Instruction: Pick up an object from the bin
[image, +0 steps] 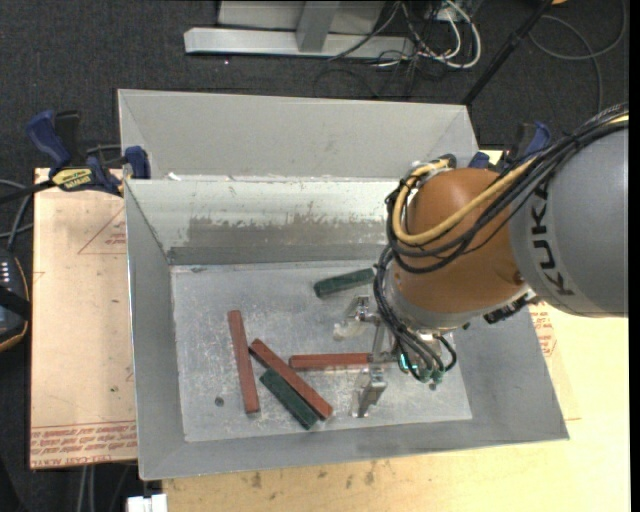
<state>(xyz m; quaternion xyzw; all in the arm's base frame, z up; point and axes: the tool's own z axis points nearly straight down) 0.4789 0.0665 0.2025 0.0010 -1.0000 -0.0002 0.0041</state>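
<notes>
Claw (361, 358) spread, astride right end of red-brown bar (322, 361) — base hidden under orange cover (450, 240)

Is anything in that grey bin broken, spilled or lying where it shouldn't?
Nothing stands out. Three red-brown flat sticks and two dark green sticks lie loose and partly crossed on the scuffed floor of the grey metal bin, all whole and inside its walls.

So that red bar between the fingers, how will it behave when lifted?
The red bar looks straight and flat-sided, so probably stiff and unlikely to roll. It is slim, so likely light. The open gripper straddles its right end, so gripped there it may droop at the far end.
</notes>
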